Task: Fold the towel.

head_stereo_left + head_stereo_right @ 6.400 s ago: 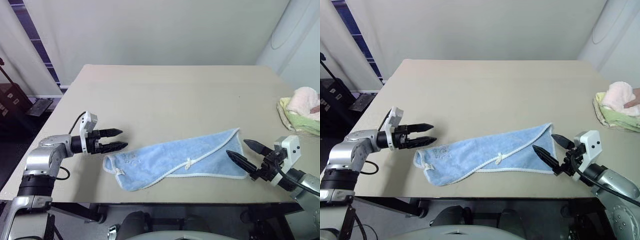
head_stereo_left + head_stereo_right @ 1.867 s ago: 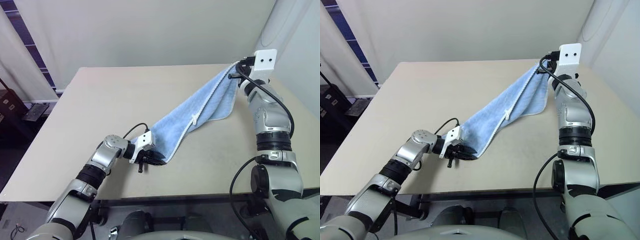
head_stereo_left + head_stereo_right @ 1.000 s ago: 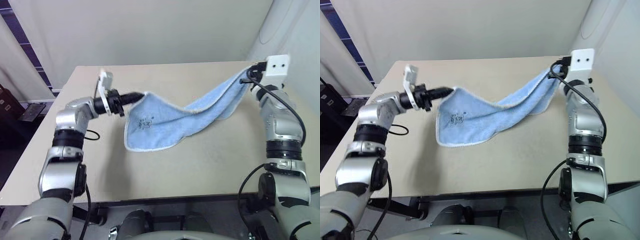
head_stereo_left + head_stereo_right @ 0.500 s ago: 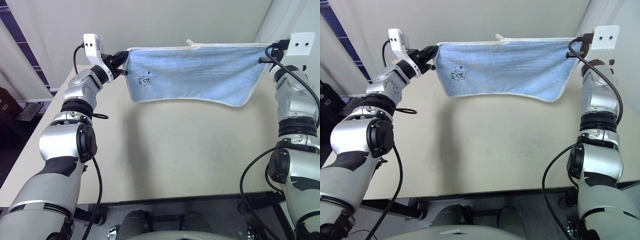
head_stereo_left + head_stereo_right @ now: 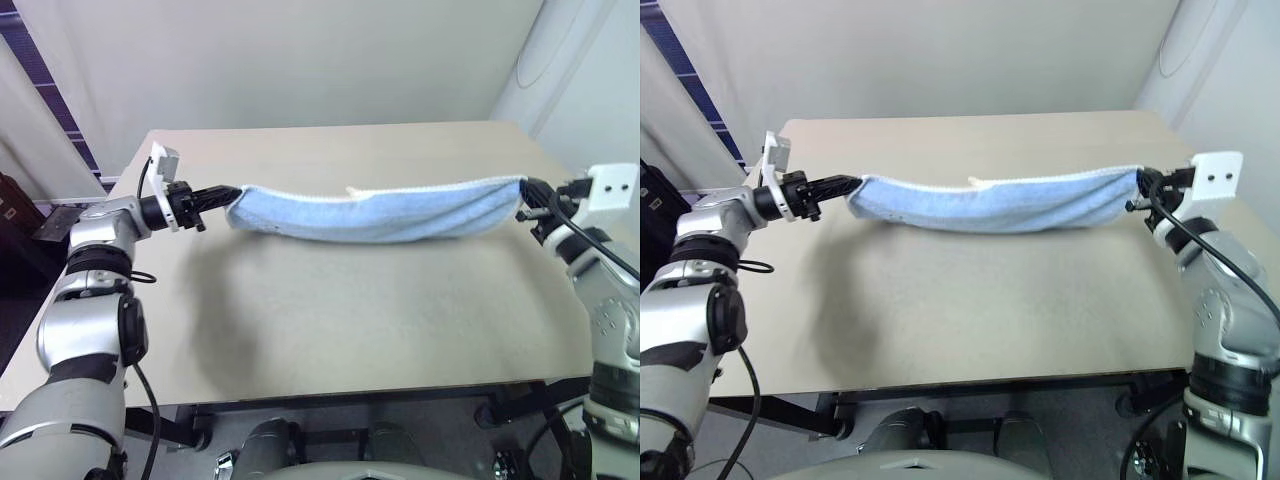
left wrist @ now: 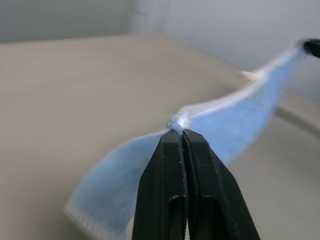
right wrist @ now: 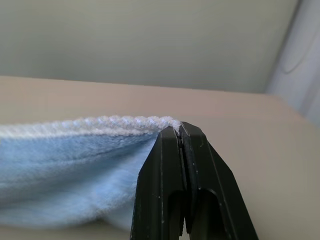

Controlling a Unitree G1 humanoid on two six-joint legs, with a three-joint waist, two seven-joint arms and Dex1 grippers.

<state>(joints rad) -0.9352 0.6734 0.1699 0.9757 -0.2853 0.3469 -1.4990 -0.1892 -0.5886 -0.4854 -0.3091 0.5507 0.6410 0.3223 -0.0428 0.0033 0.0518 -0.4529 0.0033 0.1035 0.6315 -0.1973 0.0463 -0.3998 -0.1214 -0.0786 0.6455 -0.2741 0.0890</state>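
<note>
Towel (image 5: pixel 380 212) stretched above beige table (image 5: pixel 330 320), corners pinched in closed left hand (image 5: pixel 228 194) and right hand (image 5: pixel 527 190), seemingly unsupported, pale walls.

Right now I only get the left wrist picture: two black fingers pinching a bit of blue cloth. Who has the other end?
Observer: The right end effector has it, shut on the towel's far corner.
Operator: Is the cloth lying on something?
Observer: From the head view it hangs stretched between the left end effector and the right one, sagging a little in the middle over a beige table.
Operator: Anything sticking out of it?
Observer: A small white tag pokes up from the top edge near the middle.
</note>
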